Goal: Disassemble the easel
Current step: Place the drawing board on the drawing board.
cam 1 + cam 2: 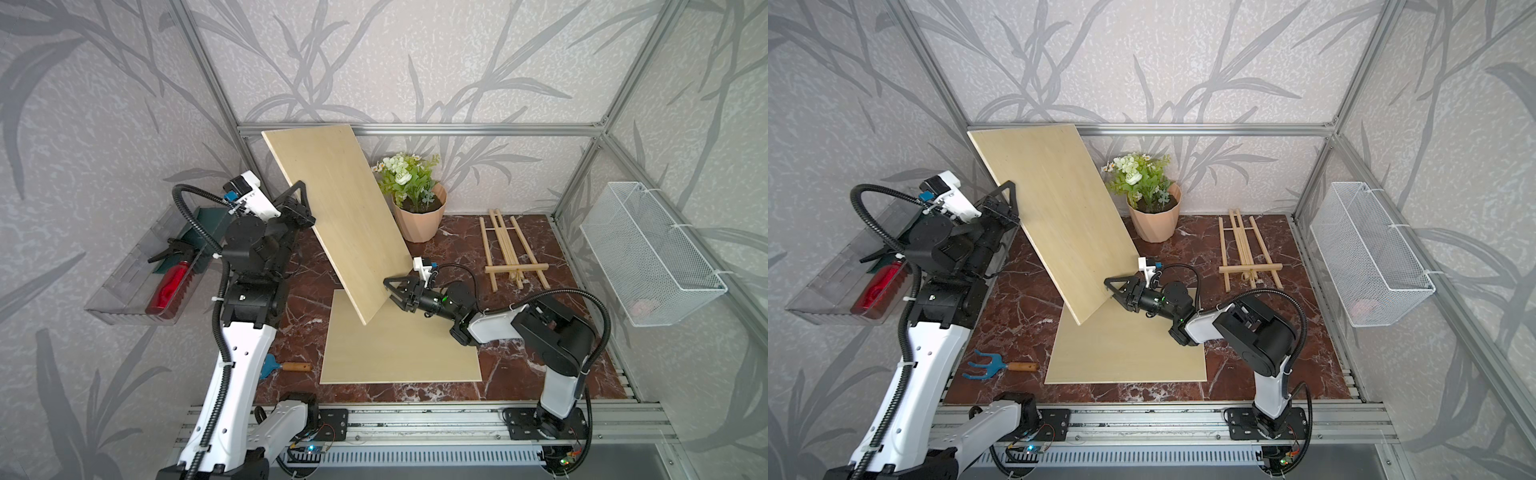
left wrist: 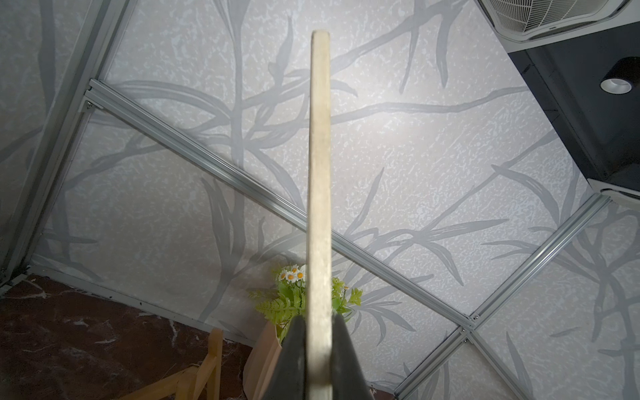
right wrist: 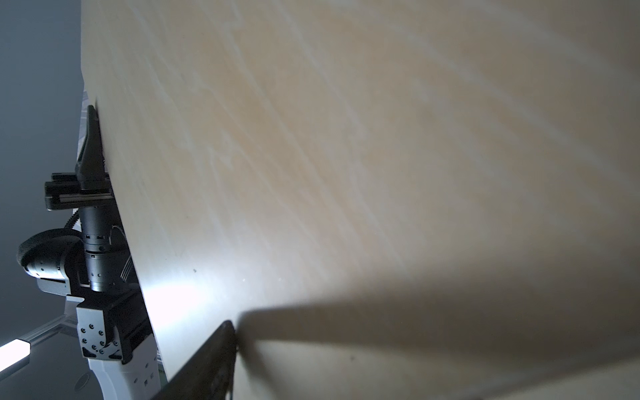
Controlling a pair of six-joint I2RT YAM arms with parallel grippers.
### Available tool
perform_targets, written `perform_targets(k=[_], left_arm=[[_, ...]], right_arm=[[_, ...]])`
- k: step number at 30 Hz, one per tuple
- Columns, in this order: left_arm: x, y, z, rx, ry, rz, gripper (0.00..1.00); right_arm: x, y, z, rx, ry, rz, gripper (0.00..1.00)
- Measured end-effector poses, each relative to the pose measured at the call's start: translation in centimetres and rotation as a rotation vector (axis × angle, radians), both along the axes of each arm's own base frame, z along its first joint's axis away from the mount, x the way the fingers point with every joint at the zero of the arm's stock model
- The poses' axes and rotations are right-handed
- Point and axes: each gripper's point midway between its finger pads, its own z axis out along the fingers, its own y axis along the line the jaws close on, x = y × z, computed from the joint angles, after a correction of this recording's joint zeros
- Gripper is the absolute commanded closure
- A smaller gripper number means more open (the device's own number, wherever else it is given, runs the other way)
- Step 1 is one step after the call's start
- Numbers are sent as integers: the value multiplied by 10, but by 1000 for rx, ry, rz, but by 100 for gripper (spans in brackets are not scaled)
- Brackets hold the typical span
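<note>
Beige rectangular plywood board [image 1: 338,208]: held tilted in the air. One end is raised toward the back wall. The lowest corner is over a second beige plywood board [image 1: 399,353], which lies flat on the dark red marble-patterned bench [image 1: 305,316]. That corner is held clear above it.
Left tool [image 2: 318,332]: clenched on the raised board's long edge. In the left wrist view the thin edge is seen pinched between both fingers.
Right tool [image 1: 394,293]: set at the raised board's lower short edge, with a finger to either side of it. Whether the board is pressed or left free cannot be told.
Small light-wood folding easel [image 1: 513,249]: laid flat on the bench near the back right, well apart from both boards and both tools, with nothing carried on it.
Step in hand: judged to be the handing of the raised board from the left tool to the right.
Next move: a closing of the right tool on the board's lower edge is called for, so that the left tool can let go.
Writing: no brand, label or lettering can be read in any view.
</note>
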Motion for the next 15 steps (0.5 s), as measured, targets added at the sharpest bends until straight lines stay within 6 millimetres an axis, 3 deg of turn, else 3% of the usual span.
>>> perform_targets(k=[5, 11, 15], left_arm=[[-6, 2, 5, -40, -35, 3, 100], [-24, 2, 13, -123, -122, -22, 100], [-25, -3, 10, -191, -172, -73, 100]], right_arm=[[-1, -8, 23, 30, -9, -20, 36], [-9, -42, 56, 77, -22, -74, 44], [-7, -68, 71, 105, -27, -123, 48]])
